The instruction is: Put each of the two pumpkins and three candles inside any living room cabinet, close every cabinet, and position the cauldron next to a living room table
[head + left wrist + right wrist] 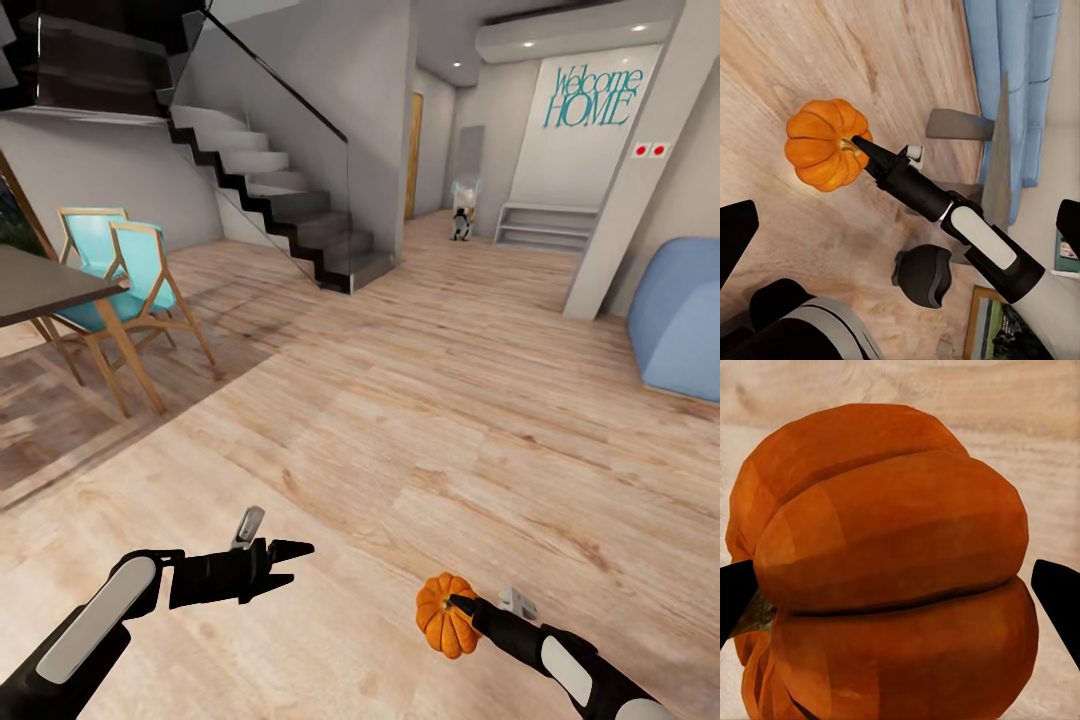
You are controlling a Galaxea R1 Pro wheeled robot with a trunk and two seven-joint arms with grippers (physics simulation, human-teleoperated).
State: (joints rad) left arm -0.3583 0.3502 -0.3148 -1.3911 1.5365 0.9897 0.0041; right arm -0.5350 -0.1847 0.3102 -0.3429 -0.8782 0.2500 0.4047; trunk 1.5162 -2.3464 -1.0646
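Pumpkin [892, 562] clamped in our right gripper [455, 610], carried at five o'clock.
Left gripper [285, 560] apart, empty; next we find a cabinet and open it.

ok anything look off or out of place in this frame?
Nothing stands out. The right gripper carries a pumpkin above the wood floor, intact and clamped between the fingers. The left gripper is open with nothing in it. Chairs stand upright at the table; no spills.

Pale wood-plank floor [420, 420], turquoise chairs [125, 270] and blue sofa [680, 320] standing on it
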